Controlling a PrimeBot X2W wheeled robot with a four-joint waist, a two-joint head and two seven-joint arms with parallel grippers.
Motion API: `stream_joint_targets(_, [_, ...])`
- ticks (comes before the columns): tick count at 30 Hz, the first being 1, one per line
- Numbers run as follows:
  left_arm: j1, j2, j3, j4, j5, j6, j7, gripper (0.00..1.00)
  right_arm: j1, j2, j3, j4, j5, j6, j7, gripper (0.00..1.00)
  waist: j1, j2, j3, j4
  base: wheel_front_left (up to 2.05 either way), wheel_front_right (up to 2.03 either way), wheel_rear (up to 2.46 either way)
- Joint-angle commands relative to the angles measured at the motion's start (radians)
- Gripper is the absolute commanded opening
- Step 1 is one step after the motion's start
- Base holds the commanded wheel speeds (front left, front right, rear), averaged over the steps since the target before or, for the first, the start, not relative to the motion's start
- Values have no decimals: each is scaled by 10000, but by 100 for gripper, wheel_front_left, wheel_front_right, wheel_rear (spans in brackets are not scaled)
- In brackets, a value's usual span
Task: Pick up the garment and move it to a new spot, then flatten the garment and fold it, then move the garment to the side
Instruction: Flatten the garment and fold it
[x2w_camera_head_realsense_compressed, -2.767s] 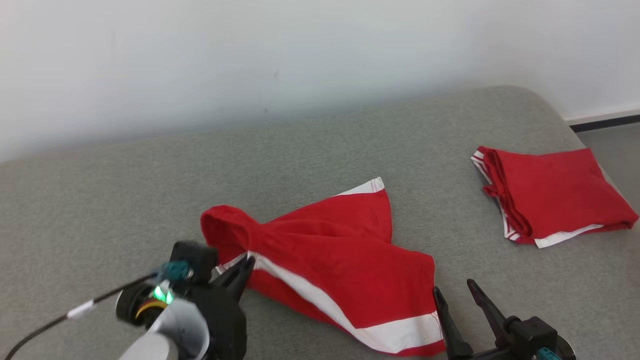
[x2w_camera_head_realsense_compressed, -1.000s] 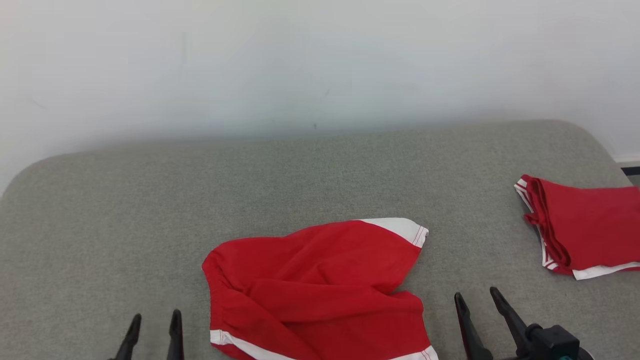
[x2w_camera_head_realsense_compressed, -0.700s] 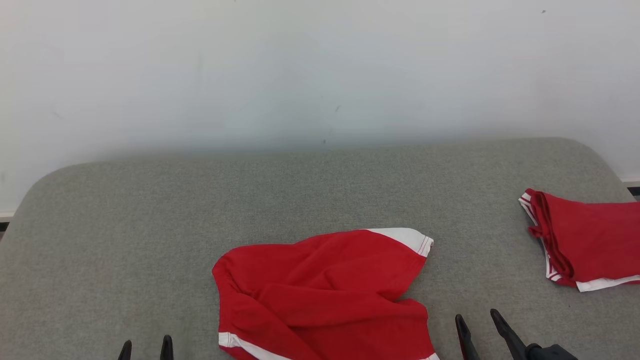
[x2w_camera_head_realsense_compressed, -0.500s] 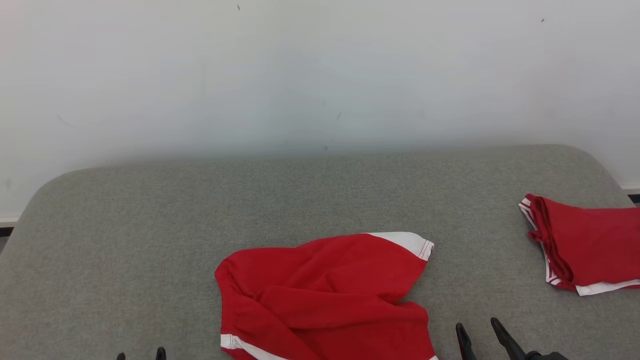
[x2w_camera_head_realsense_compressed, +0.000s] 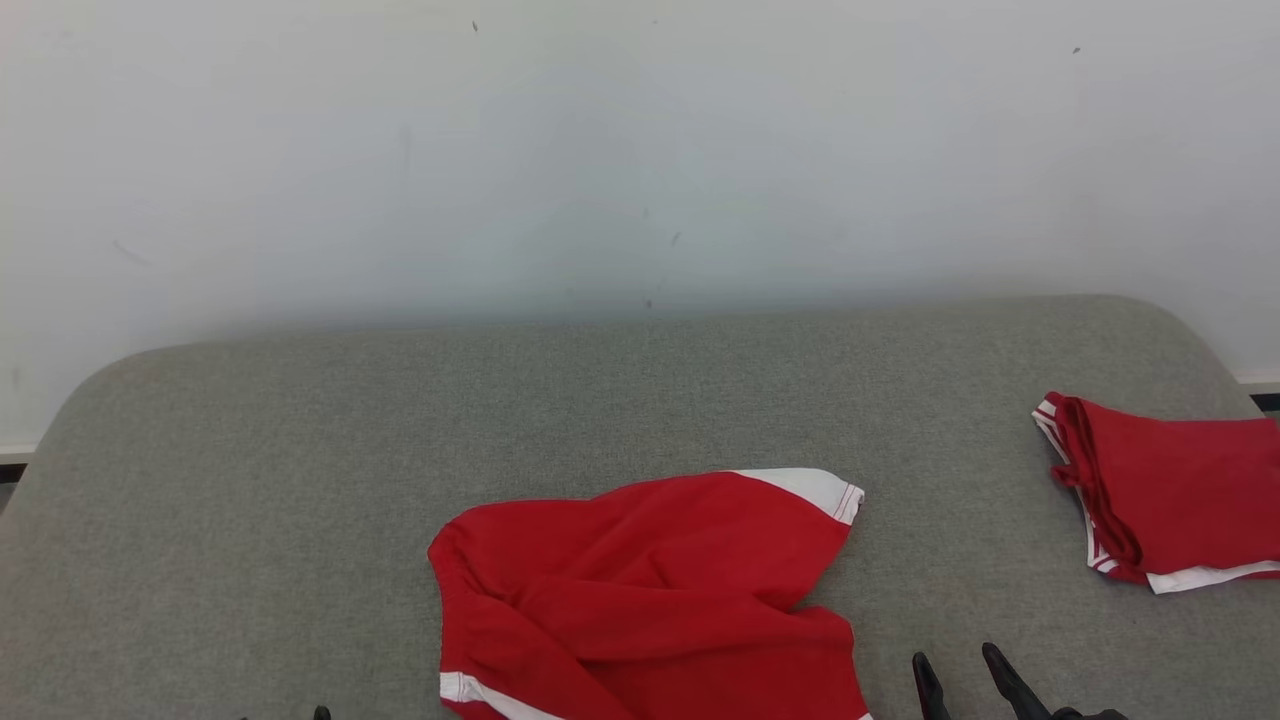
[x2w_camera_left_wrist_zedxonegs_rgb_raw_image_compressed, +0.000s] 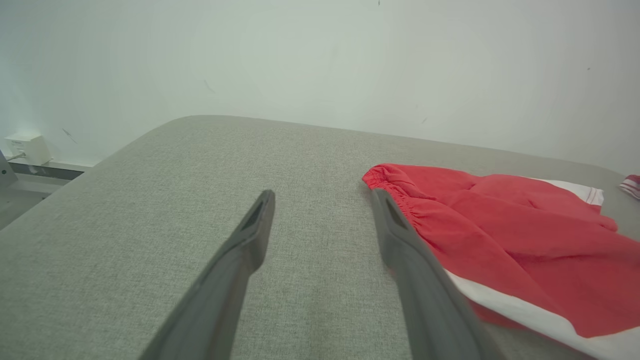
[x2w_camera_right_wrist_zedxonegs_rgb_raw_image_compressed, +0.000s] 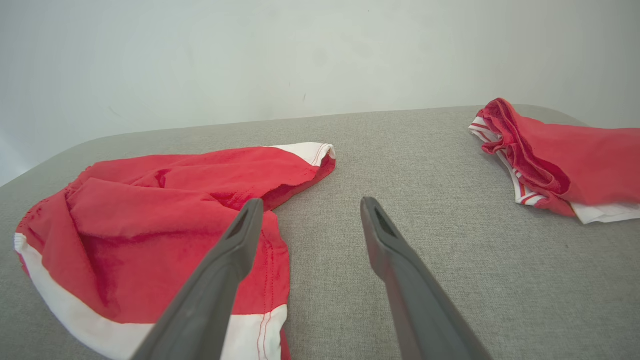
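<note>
Two rumpled red garments (x2w_camera_head_realsense_compressed: 650, 590), grey woven cushion (x2w_camera_head_realsense_compressed: 300, 480)

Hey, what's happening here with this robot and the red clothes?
A two-armed robot is working on a red garment with white trim that lies crumpled on the grey padded table, not yet flattened or folded. Its left gripper and right gripper are both open and empty, one at each side of the cloth. A second red garment sits folded near the table's right edge.
</note>
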Motion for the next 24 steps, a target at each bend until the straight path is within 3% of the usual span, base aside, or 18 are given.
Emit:
stream_joint_targets(1, [-42, -44, 7, 23, 81, -45, -28, 100, 5, 23, -15, -3, -2, -27, -43, 100, -1, 0, 15, 9, 0, 0, 0])
stream_joint_targets(24, [-304, 422, -831, 53, 68, -52, -29, 100, -142, -25, 142, -21, 46, -27, 228, 100, -1, 0, 272, -50, 0, 0, 0])
